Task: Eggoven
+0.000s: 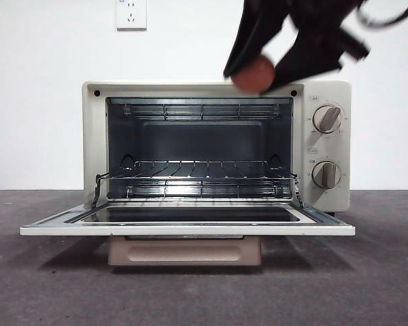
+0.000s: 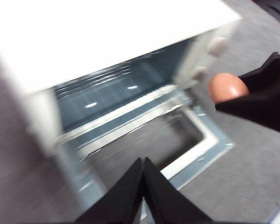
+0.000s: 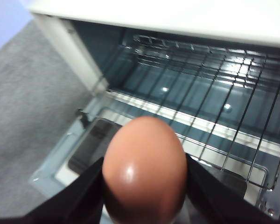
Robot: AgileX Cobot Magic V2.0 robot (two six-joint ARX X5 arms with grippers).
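The cream toaster oven (image 1: pixel 326 92) stands on the table with its glass door (image 1: pixel 190 217) folded down flat and its wire rack (image 1: pixel 197 173) bare. My right gripper (image 1: pixel 258 71) is shut on the reddish-brown egg (image 1: pixel 253 75) and holds it high in front of the oven's top edge, a little right of its middle. The egg fills the right wrist view (image 3: pixel 143 168), above the open door (image 3: pixel 60 163) and in front of the rack (image 3: pixel 214 107). My left gripper (image 2: pixel 143 163) is shut and empty, hovering above the open door (image 2: pixel 196 154); its view shows the egg (image 2: pixel 227 87) too.
Two knobs (image 1: pixel 326 119) (image 1: pixel 325 174) sit on the oven's right panel. The beige handle (image 1: pixel 185 250) hangs below the open door. A wall socket (image 1: pixel 130 13) is on the white wall behind. Grey table surface (image 1: pixel 54 285) lies in front.
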